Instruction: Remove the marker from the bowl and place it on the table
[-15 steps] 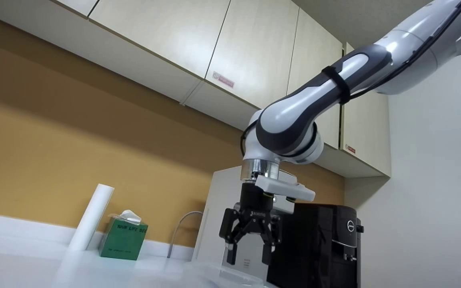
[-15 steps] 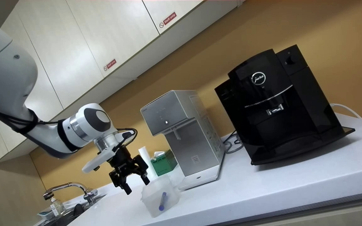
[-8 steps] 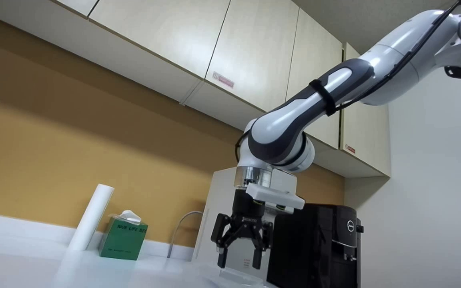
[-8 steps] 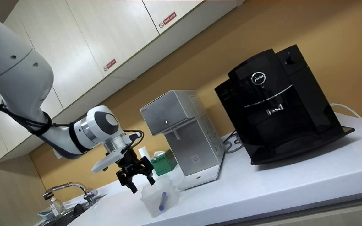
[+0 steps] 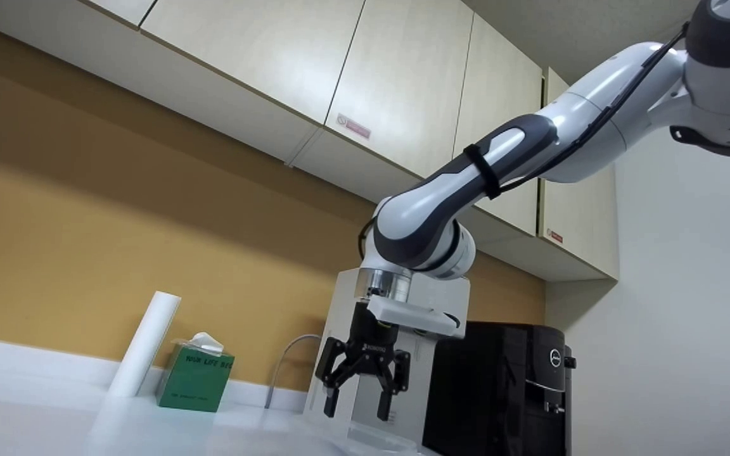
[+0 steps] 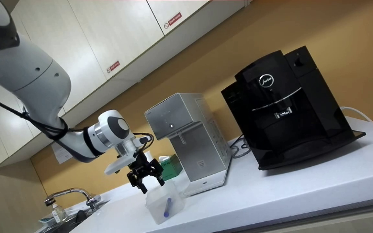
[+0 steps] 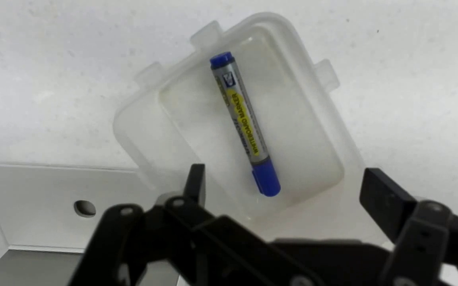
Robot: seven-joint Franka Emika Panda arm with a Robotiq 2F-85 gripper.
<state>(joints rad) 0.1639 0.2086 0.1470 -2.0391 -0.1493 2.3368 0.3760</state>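
The marker (image 7: 245,123) is silver with blue ends and a yellow label. It lies in a translucent plastic bowl (image 7: 312,167), boxy with rounded corners and tabs. The marker (image 6: 167,207) shows through the bowl (image 6: 157,207) in an exterior view. Only the bowl's edge (image 5: 377,438) shows at the bottom of an exterior view, where the marker is hidden. The bowl stands on the whitish table (image 6: 270,194). My gripper (image 7: 284,182) is open and empty, pointing down above the bowl. In both exterior views the gripper (image 5: 357,407) (image 6: 152,186) is apart from the marker.
A grey water dispenser (image 6: 202,139) stands right beside the bowl; its base (image 7: 46,198) shows in the wrist view. A black coffee machine (image 6: 287,110), a green tissue box (image 5: 197,377) and a white roll (image 5: 146,345) stand on the table. A sink tap (image 6: 73,192) is at the far end.
The arm has moved sideways, with the gripper going left in an exterior view and right and slightly up in an exterior view, over the bowl. The gripper stays open. The bowl and marker have not moved.
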